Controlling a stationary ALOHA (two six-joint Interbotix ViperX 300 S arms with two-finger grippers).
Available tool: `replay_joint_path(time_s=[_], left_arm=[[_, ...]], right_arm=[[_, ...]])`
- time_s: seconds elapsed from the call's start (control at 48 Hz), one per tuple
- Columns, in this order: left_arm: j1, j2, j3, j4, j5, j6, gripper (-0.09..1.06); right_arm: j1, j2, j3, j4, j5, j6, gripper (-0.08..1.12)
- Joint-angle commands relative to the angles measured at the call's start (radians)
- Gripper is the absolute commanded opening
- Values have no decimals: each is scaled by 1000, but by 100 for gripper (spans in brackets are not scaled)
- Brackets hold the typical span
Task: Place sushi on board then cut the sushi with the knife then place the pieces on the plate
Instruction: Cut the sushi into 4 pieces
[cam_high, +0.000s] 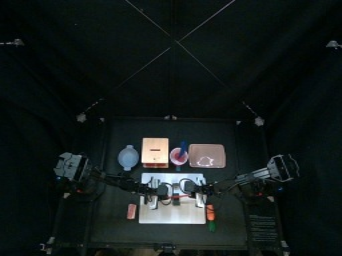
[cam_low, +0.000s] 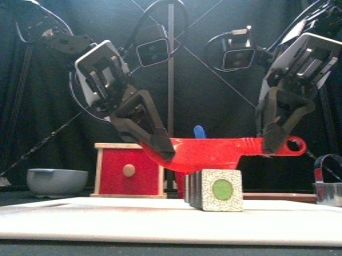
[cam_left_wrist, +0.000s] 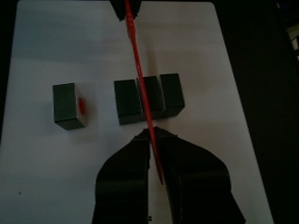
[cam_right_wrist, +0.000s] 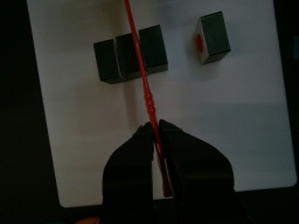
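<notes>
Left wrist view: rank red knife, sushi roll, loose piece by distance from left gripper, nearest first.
1. The red knife, clamped in the left gripper.
2. The sushi roll, under the blade, just ahead.
3. The loose piece, apart beside the roll.

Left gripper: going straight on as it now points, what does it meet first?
Probably the sushi roll: the left gripper, shut on the red knife, slants down toward it. Depth is unclear; it might reach the white board beside it.

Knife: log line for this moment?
red knife: held by left gripper, right gripper | over sushi roll on white board | piece: apart
</notes>
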Motion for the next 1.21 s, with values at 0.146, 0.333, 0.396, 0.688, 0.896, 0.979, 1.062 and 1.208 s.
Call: replay_joint_path(time_s=[0.146, 0.333, 0.396, 0.688, 0.896, 0.979, 1.062, 1.208], left_arm=[[-11, -32, -20, 21, -3, 3, 48], [-9, -29, -18, 28, -5, 3, 48], [-6, -28, -17, 29, -5, 2, 48], [6, -25, -15, 29, -5, 3, 48], [6, -20, -14, 32, -5, 3, 48], [6, -20, -14, 32, -5, 3, 48], [6, -20, -14, 31, -5, 2, 48], [8, -18, -14, 29, -5, 0, 48]], right_arm=[[-15, -40, -15, -5, 2, 5, 36], [-15, -38, -9, -5, 3, 6, 36], [-17, -38, -8, -5, 3, 6, 36], [-20, -38, -8, -6, 3, 5, 36], [-20, -25, -5, -3, 3, 6, 36], [-20, -23, -5, -3, 3, 6, 36], [-20, -25, -5, -2, 3, 6, 36], [-20, -23, -3, 2, 2, 6, 36]])
